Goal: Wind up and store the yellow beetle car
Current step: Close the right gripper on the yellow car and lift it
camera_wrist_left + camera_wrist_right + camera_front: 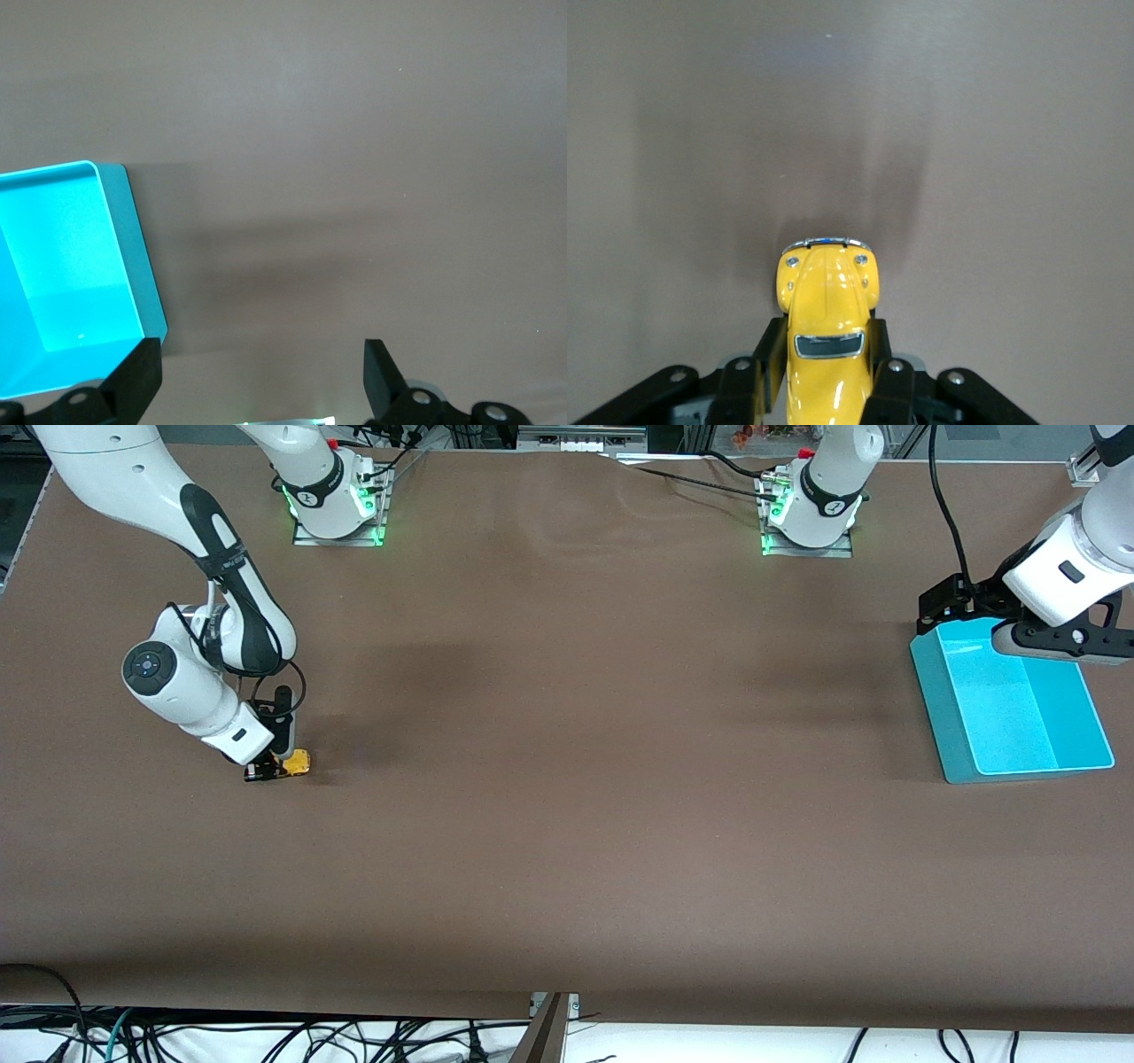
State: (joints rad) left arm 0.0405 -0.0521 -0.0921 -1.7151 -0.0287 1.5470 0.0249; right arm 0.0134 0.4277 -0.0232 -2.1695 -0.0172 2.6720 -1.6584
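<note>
Item 1, yellow beetle car (826, 341): tiny toy with a rounded hood, chrome bumper and two small headlights. It sits low at the brown table (567, 779), toward the right arm's end, nose pointing away from my right wrist. In the front view it shows as a small yellow patch (296, 763) under my right arm's hand.

Item 2, my right pincer (826, 376): down at the table surface, its two black fingers (767, 359) pressed against either flank of the car, closed on the body. Whether the wheels touch the table I cannot tell.

Item 3, my left pincer (263, 372): spread wide, nothing between its tips. It hangs over the table just beside the cyan bin's wall, and this arm waits.

Item 4, cyan bin (939, 708): rectangular, open-topped, its inside bare, standing toward the left arm's end of the table, well apart from the car. The left wrist view shows one rounded corner (89, 168) and its side wall.

Item 5, table: covered in plain brown cloth, with both arm bases along its edge
</note>
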